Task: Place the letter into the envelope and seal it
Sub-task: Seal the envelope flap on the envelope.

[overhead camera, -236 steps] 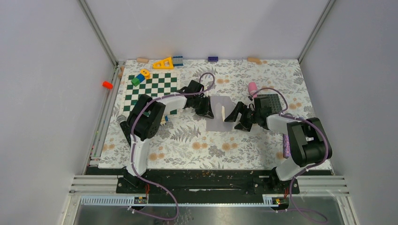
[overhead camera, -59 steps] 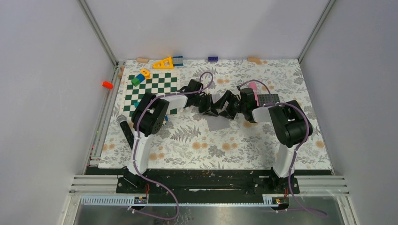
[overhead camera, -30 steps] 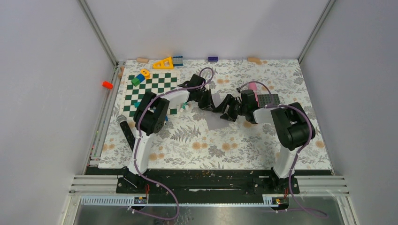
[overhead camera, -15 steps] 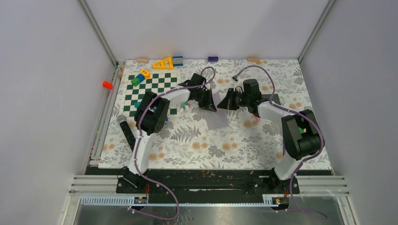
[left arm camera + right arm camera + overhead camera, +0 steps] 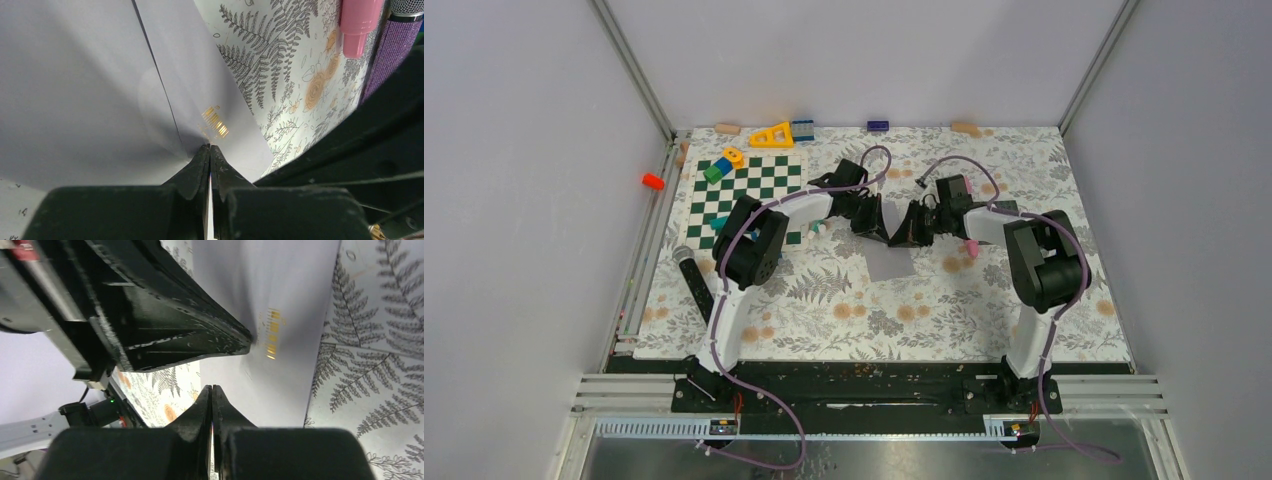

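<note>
Envelope (image 5: 890,262) lay between both arms, long axis running away from you, far end raised. Your left gripper (image 5: 210,149) clamped its edge; right gripper (image 5: 212,390) closed alongside (grip unclear), equally near.

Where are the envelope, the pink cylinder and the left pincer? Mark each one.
envelope (image 5: 75,75): left wrist view, its plain lavender face.
pink cylinder (image 5: 357,20): left wrist view, its body at the top edge.
left pincer (image 5: 210,147): left wrist view, between its closed fingertips, pinching the envelope.

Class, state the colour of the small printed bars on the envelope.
Gold bars on the pale lavender envelope; clearest in the left wrist view.
</note>
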